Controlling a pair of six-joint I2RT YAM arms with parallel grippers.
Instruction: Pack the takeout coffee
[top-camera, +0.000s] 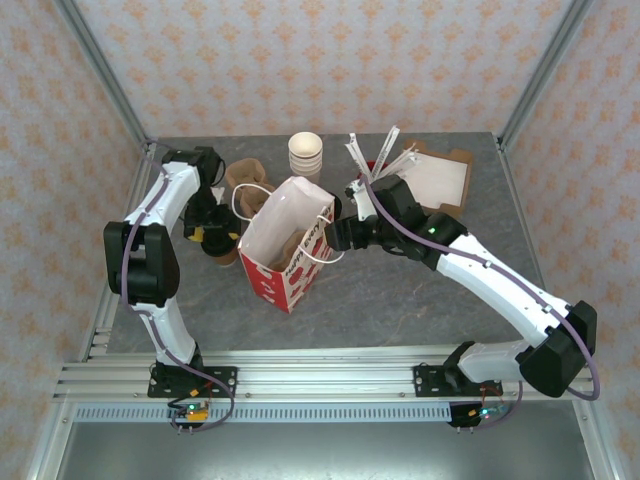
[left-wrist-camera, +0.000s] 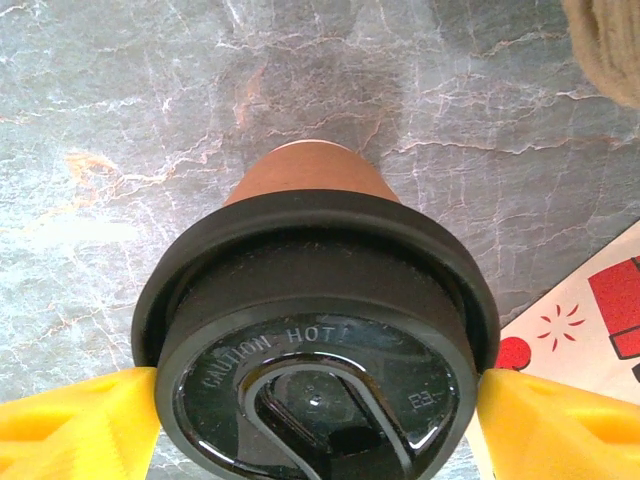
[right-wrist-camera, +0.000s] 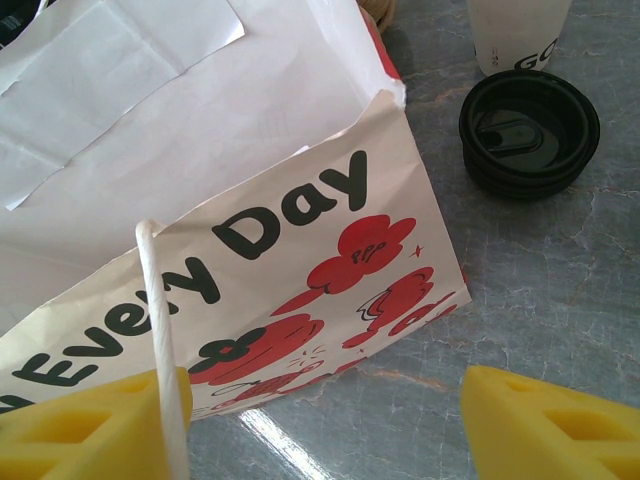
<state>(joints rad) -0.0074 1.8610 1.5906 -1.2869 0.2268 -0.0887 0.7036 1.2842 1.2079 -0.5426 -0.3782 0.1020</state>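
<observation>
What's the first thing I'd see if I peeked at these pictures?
A big red-and-white bag standing open in the middle of the table, saying "Every Day". Right beside it, the takeout coffee with its shiny black lid sits between the left hand's yellow fingers.

Stacked cream cups (top-camera: 306, 155), loose black lids (right-wrist-camera: 529, 133), grey marbled tabletop (top-camera: 400, 300).

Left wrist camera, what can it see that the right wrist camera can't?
Left wrist: the coffee, its lid reading CAUTION HOT, with yellow fingers touching the rim on both sides. Right wrist: loose lids, a pale cup, and a handle lying across one finger. Both: the red-and-white bag, the grey table, and yellow fingers at the bottom corners.
</observation>
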